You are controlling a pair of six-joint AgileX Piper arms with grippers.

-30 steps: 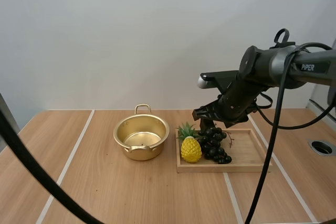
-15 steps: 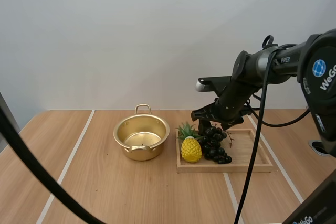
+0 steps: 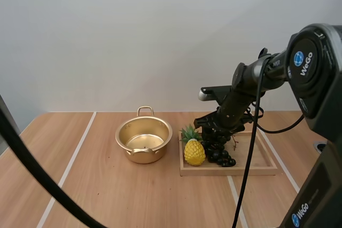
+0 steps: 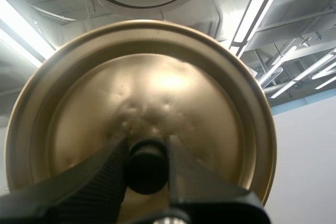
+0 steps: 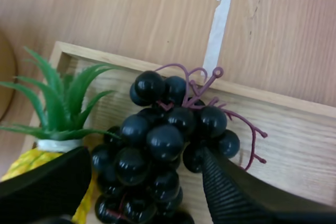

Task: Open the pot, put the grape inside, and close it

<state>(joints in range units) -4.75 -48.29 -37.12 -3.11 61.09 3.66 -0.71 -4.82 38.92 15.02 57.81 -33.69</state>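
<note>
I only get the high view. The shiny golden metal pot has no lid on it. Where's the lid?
Observer: The left pincer has it. It is shut on the black knob of the round golden metal lid.
Operator: Is the other pincer squeezing the grapes?
Observer: Not yet. The right pincer is open, with one finger on each side of the bunch of black grapes.
</note>
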